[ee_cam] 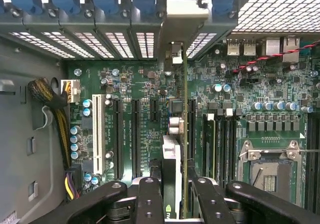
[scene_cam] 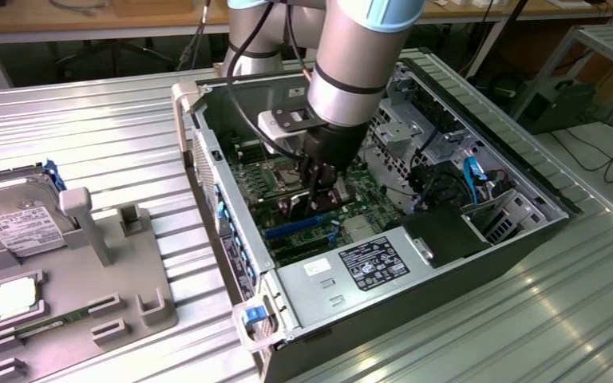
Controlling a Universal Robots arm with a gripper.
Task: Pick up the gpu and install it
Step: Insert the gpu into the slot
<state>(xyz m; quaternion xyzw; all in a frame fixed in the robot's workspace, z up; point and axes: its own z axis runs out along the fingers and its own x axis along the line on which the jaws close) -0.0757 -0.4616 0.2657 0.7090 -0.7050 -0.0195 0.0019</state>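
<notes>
Your gripper is down inside the open computer case, over the motherboard; its fingers are pinched on the gpu, one on each face of the card; in the wrist view you see the card edge-on, standing upright and running along the black expansion slots; its silver bracket sits up against the case's rear slot openings; whether its lower edge is seated in a slot you cannot tell; at the exterior view's left, the hard drive stands in the grey fixture, well apart from the case.
</notes>
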